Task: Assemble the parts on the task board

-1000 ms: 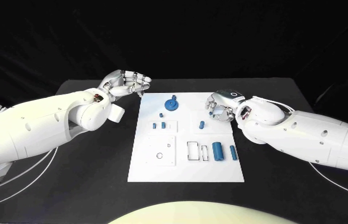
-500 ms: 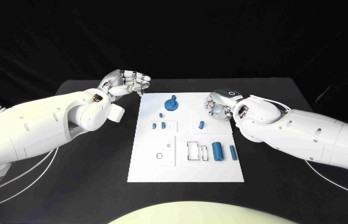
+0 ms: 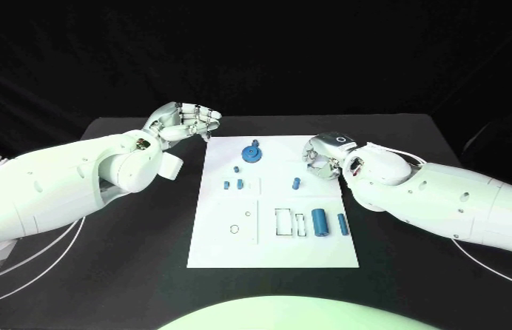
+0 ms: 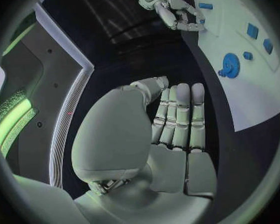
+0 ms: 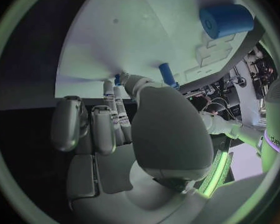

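While the left hand is kept curled on nothing beyond the task board's upper-left corner, the right hand, fingers closed and seemingly empty, is seen over its right edge.

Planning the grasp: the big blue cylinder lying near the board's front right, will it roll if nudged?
Likely yes: the blue cylinder lies on its side on the flat white task board. It looks rigid and smooth, so possibly slippery.
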Robot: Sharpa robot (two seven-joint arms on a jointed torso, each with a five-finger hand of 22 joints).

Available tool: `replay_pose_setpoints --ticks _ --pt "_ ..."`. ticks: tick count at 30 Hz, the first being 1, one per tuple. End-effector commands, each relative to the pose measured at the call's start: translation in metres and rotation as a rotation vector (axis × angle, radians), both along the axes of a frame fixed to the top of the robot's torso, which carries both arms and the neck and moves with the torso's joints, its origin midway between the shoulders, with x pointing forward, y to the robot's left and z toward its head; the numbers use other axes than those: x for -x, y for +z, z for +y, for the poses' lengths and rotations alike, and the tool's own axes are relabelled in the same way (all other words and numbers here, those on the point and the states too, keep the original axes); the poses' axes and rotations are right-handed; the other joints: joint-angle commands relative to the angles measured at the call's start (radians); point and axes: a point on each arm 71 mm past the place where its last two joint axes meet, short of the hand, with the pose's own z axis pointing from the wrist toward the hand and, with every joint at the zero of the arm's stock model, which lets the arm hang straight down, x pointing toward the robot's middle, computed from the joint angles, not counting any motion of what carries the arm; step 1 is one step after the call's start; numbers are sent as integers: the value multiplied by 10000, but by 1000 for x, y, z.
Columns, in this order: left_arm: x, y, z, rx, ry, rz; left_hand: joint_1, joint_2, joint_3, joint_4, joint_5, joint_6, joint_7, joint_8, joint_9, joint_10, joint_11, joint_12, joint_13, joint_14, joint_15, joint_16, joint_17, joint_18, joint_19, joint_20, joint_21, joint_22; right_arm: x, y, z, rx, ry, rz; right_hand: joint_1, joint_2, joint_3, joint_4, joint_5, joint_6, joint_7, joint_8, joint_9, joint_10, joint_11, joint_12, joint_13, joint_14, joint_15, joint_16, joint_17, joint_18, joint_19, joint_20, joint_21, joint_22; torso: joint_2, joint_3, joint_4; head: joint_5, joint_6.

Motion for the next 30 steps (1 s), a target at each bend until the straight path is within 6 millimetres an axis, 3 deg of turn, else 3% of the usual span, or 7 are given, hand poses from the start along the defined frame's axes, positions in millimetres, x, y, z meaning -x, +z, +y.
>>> replay_pose_setpoints --ticks 1,6,14,30 --pt "0 1 -1 119 -134 35 -138 0 -8 -54 12 20 17 43 11 -58 38 54 12 -58 -7 32 13 135 -99 4 -66 -5 1 0 0 158 -38 -101 -138 -13 -80 -97 21 -1 24 -54 15 -134 11 -13 -16 517 32 17 -34 -140 -3 72 -73 1095 -7 0 -8 8 -7" --pt "0 0 -2 77 -158 78 -174 22 -15 -60 11 -16 27 51 16 -113 49 78 21 -53 3 63 30 133 -96 9 -78 -8 1 -2 0 113 1 163 -182 75 -53 -188 32 90 -21 -29 40 -7 -24 90 25 527 9 89 40 -150 24 82 25 1151 -1 2 3 -5 -21" --pt "0 0 -2 42 -147 125 -211 49 -20 -71 12 -67 39 59 21 -173 60 114 33 -41 13 118 60 132 -84 15 -89 -10 3 -4 2 56 57 581 77 757 717 -879 29 833 -246 309 306 1168 -403 602 362 511 -302 97 -19 -239 217 -171 599 1446 0 4 -4 0 -57" --pt "0 0 -2 -16 -175 142 -225 72 -12 -94 16 -124 54 60 23 -214 68 158 48 -45 18 156 84 134 -72 19 -96 -10 4 -6 2 195 -326 347 -15 952 925 -1342 32 982 -246 375 465 1356 -453 590 502 516 -365 123 -11 -295 303 -234 885 1597 -12 -10 2 -13 -81"
